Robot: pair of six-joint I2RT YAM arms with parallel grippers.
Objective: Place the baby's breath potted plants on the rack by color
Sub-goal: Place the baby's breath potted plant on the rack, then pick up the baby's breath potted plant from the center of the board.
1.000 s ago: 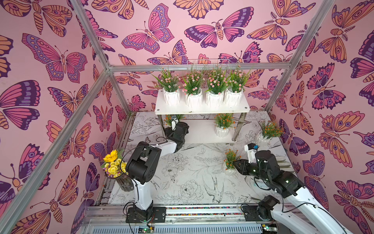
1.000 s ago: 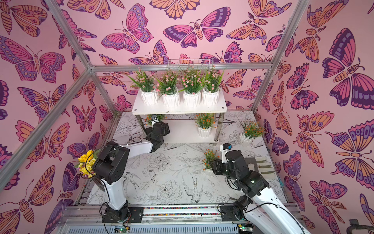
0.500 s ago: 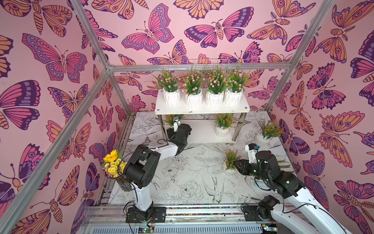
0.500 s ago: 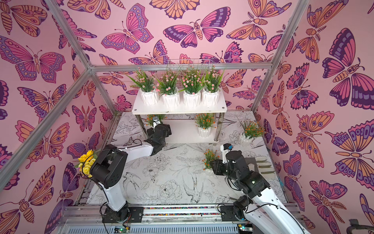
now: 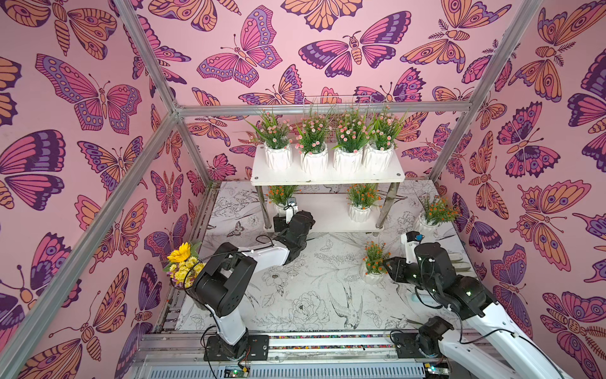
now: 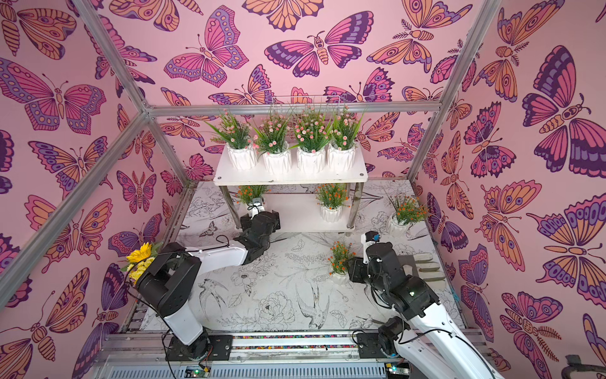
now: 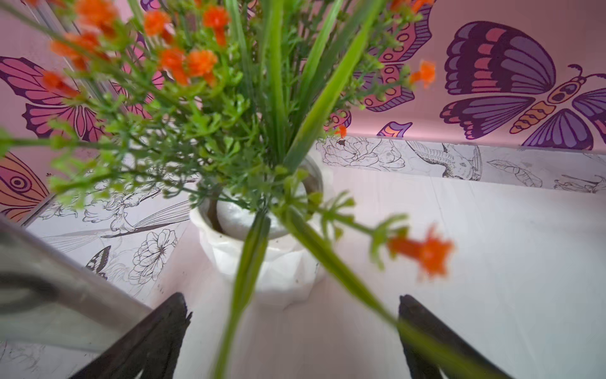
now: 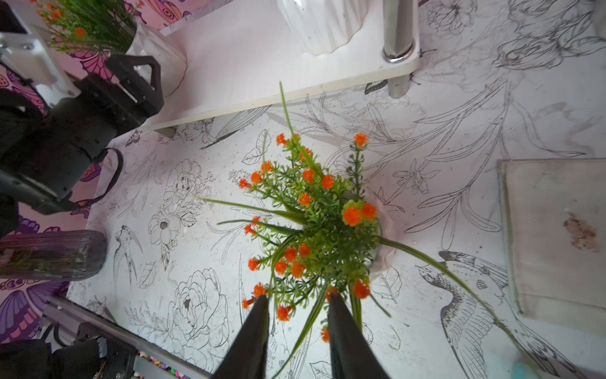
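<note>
Pink plants (image 5: 314, 162) are standing four abreast on the top board of the rack (image 5: 328, 178) in both top views, their pots close together. The orange ones are standing split, two on the lower board and two on the table (image 5: 295, 295).

The end plant (image 7: 262, 256) is sitting upright at the lower board's left end, beside a metal leg and straight ahead of the left gripper (image 7: 290, 297). That gripper's fingers (image 7: 157, 334) are standing wide apart, one to each side and short of the pot, touching it nowhere. A blurred grass blade is drooping across one finger.

The inner plant (image 5: 360, 201) is standing further right on the same board, near the right front leg and well apart from both grippers. The side plant (image 5: 434, 211) is standing on the table just right of the rack.

The middle plant (image 8: 321, 223) is standing upright on the table in front of the rack, with the right gripper (image 8: 298, 297) reaching into its foliage. Its fingers (image 8: 255, 331) are standing narrowly apart, with table showing in the gap. Their tips are lying at the near edge of the sprigs and a thin blade is passing between them. The pot, mostly hidden under leaves, is lying beyond the tips, not between them.

Butterfly prints are covering the walls (image 5: 98, 98), and line-drawn flowers and birds are covering the table.
</note>
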